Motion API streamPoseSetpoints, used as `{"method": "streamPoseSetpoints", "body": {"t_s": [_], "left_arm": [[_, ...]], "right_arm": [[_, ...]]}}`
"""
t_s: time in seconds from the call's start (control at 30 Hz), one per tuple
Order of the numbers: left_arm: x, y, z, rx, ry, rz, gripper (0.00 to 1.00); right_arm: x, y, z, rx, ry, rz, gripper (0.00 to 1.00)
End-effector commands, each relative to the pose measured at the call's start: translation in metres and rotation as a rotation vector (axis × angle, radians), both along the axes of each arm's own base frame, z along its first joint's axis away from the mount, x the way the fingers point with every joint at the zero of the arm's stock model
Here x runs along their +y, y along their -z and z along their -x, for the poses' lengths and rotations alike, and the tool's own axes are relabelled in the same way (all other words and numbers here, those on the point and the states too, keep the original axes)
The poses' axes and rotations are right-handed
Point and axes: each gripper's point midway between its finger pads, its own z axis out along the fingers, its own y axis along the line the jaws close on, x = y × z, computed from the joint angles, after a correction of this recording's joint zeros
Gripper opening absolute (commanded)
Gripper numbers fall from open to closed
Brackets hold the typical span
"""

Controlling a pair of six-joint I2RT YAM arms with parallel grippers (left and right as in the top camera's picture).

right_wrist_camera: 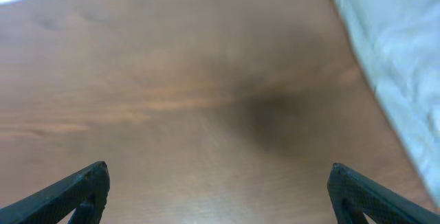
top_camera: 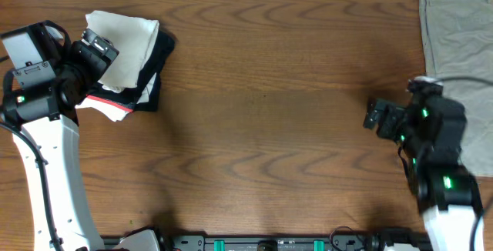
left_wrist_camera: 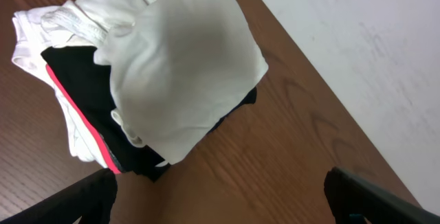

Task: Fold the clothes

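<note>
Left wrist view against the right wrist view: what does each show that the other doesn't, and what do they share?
Only the left wrist view: a stack with a white garment lying on top of a black garment with a red edge.
Only the right wrist view: the pale olive-grey cloth along the right side, with bare wood elsewhere.
Shared: the brown wooden table, and each camera's own gripper at the bottom of the picture. The left gripper and the right gripper are both open with nothing between the fingers.
</note>
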Motion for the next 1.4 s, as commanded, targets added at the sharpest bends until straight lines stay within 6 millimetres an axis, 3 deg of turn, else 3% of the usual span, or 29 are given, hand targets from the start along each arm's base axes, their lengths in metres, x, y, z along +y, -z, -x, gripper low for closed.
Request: {"method": "streamPoseSetpoints", "body": {"t_s": [0.0,0.17,0.27,0.5,0.67,0.9,1.17,1.37], "left_arm": [[-0.002,0.003,0.000,0.007,0.005,0.010,0.98],[-0.002,0.003,0.000,0.007,0.005,0.010,0.98],[-0.002,0.003,0.000,0.007,0.005,0.010,0.98],[-0.002,0.003,0.000,0.007,0.005,0.010,0.98],[-0.002,0.003,0.000,0.007,0.005,0.010,0.98],[-0.002,0.003,0.000,0.007,0.005,0.010,0.98],[-0.002,0.003,0.000,0.007,0.005,0.010,0.98],[-0.002,0.003,0.000,0.007,0.005,0.010,0.98]], "right_arm": [[0.022,-0.043,0.019,-0.161,-0.075,-0.007,0.99],[0.053,-0.093,0.056,-0.372,-0.209,-0.032,0.99],[0.057,-0.115,0.079,-0.483,-0.242,-0.028,0.99],[0.056,-0.127,0.110,-0.616,-0.274,-0.058,0.99],[0.053,-0.111,0.110,-0.656,-0.259,-0.058,0.99],[0.057,-0.076,0.088,-0.737,-0.242,-0.075,0.99],[0.056,-0.050,0.066,-0.850,-0.207,-0.079,0.99],[0.049,-0.016,0.056,-0.793,-0.160,-0.058,0.99]]}}
